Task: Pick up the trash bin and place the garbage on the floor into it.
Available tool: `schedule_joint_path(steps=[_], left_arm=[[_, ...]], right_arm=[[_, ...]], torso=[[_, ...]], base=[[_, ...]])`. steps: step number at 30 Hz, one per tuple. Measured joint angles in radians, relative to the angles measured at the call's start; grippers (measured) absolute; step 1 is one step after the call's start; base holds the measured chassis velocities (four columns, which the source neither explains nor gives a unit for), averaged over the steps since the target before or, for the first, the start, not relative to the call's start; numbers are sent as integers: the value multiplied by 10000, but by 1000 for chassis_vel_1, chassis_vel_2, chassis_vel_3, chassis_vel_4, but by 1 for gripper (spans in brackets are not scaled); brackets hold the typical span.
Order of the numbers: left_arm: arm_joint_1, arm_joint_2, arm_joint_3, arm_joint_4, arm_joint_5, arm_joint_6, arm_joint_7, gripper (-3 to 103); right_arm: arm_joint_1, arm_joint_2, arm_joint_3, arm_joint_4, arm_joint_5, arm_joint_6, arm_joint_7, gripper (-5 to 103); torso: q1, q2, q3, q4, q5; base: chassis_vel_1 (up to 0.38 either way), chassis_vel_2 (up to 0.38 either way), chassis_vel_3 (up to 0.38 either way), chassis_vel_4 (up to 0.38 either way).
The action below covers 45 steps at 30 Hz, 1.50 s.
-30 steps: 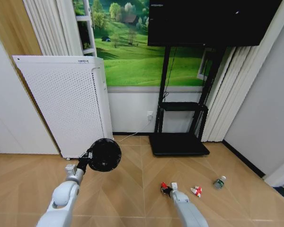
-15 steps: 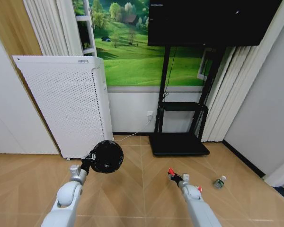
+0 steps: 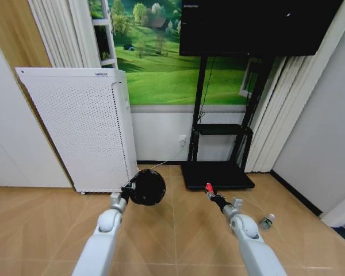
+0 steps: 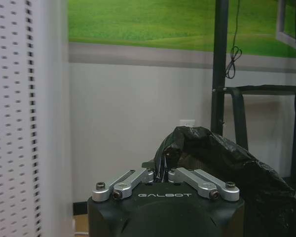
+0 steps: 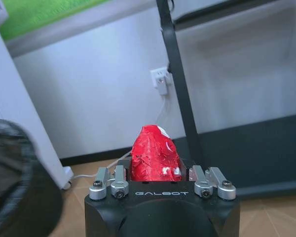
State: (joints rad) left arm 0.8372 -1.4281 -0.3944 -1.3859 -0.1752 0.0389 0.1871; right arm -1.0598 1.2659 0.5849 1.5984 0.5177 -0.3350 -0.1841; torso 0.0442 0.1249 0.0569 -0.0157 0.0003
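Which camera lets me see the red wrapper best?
The right wrist view: the red wrapper sits big and close, clamped in the right gripper. In the head view it is a tiny red speck. The left wrist view looks at the trash bin instead.

White perforated appliance [image 3: 83, 129] standing against the left wall, pale curtains [image 3: 60, 31] behind it, green meadow mural [image 3: 155, 57] above a white dado, dark screen [image 3: 256, 26] on a black stand [image 3: 218, 172], wall socket [image 3: 182, 140] with what seems a white cord, herringbone wood floor [image 3: 178, 241].

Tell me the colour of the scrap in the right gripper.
Red with white marks, clearest in the right wrist view: scrap, right gripper.
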Motion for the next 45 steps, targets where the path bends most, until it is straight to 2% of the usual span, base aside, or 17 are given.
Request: schedule_joint_path(steps=[7,18,26,30,39,41,44,45], left_arm=[[-652,-639,610,775,208,-26,-48,7],[-474,-820,1471,670,361,4,-119,7],[-408,-892,1853,590,393,4,-139,7],[-359,-1005,1961,456,446,49,-230,7],[-182,-1019,2046,239,434,151,-309,7],[-160,-1039,2016,255,439,152,-308,7],[-134,-1088,1968,330,462,145,-291,7],[-134,-1088,1968,330,462,145,-291,7]], right_arm=[[31,-112,-132,1129,419,-334,4,50],[-575,-482,-655,2370,681,-494,-230,50],[-859,-536,-1517,2812,382,-458,-145,50],[-591,-272,-2069,2462,26,-368,74,50],[-188,71,-2447,2120,-411,-373,307,50],[-202,73,-2496,2176,-447,-445,263,47],[-255,58,-2705,2242,-511,-509,294,61],[-255,58,-2705,2242,-511,-509,294,61]], torso=[[0,0,0,4,-1],[0,0,-1,2,-2],[0,0,-1,3,-3],[0,0,-1,3,-3],[0,0,-1,3,-3],[0,0,-1,3,-4],[-1,0,-1,3,-3],[-1,0,-1,3,-3]], base=[[0,0,0,0],[0,0,0,0],[0,0,0,0],[0,0,0,0],[0,0,0,0],[0,0,0,0],[0,0,0,0],[0,0,0,0]])
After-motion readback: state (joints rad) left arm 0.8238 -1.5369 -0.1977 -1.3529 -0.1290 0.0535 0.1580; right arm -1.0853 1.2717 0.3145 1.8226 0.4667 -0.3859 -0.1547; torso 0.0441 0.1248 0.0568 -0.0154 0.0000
